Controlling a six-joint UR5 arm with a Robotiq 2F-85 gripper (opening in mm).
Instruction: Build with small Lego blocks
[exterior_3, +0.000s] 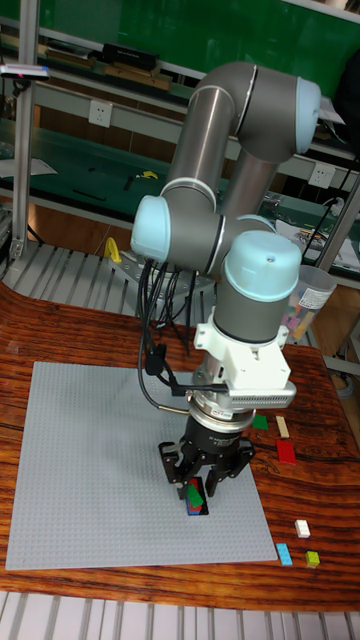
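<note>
Several loose bricks lie nearest the camera, off the right edge of the grey baseplate (100, 470): a blue brick (285, 554) just beside its front right corner, a yellow-green brick (313, 559) a little further right, and a white brick (302, 528) just behind those two.

On the baseplate itself, near its right edge and toward the front, sits a small stack (196, 499) showing green on top, red beneath and something dark at the base. The gripper (204, 484) hangs directly over it, pointing straight down, with its dark fingers (174, 468) spread to either side of the stack. Whether the tips touch the bricks I cannot tell, but they do not look closed on them. The stack's long axis seems to run front to back on the plate, slightly tilted, so the fingers flank its long sides; any closing or pressing move would go straight down from here.

Further back, past the baseplate's right edge, lie a red brick (286, 452), a cream brick (282, 427) and a green brick (260, 422) on the wooden table (60, 330).
</note>
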